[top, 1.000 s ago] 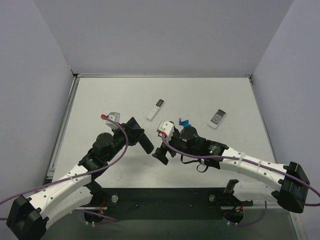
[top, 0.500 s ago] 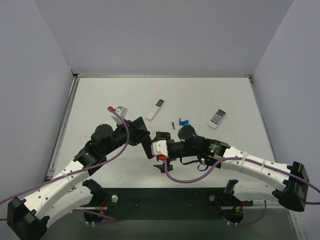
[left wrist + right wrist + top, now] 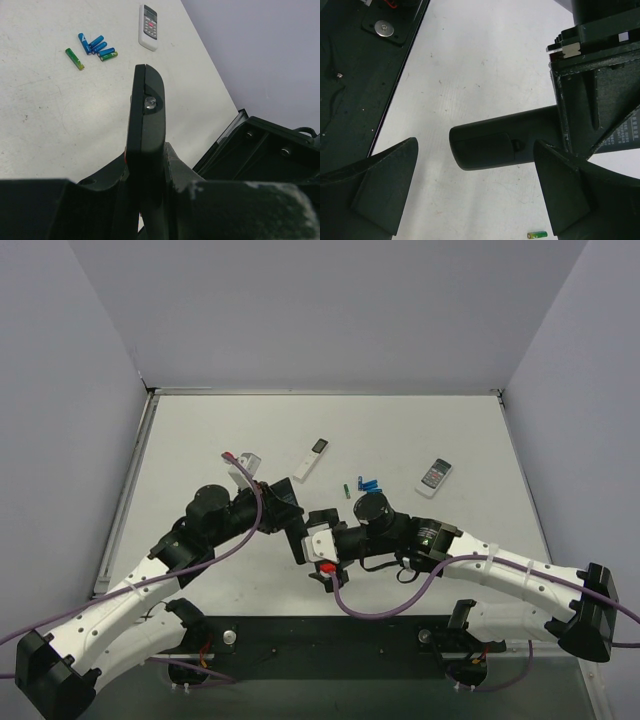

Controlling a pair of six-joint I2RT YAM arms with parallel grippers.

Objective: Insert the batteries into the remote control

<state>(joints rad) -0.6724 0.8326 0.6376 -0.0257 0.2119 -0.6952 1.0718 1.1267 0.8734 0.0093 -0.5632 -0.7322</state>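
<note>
My left gripper (image 3: 283, 510) is shut on the long black remote control (image 3: 293, 525) and holds it above the table; in the left wrist view the remote (image 3: 146, 117) stands edge-on between the jaws of that gripper (image 3: 147, 167). My right gripper (image 3: 312, 548) is open, its fingers either side of the remote's free end. In the right wrist view the remote's back, with a closed battery cover (image 3: 485, 146), lies between the open fingers (image 3: 385, 192) without touching them. Green batteries (image 3: 75, 58) (image 3: 108, 56) lie on the table; one also shows in the right wrist view (image 3: 537, 234).
Small blue cells (image 3: 93, 43) lie beside the green ones (image 3: 347, 489), behind the grippers. A slim white stick remote (image 3: 313, 457) and a short white remote with grey keypad (image 3: 434, 477) (image 3: 149, 32) lie further back. The dark base strip (image 3: 350, 75) runs along the near edge.
My right wrist turned and moved towards the near edge until its open fingers straddle the remote's end. My left arm swung the held remote right, towards it.
</note>
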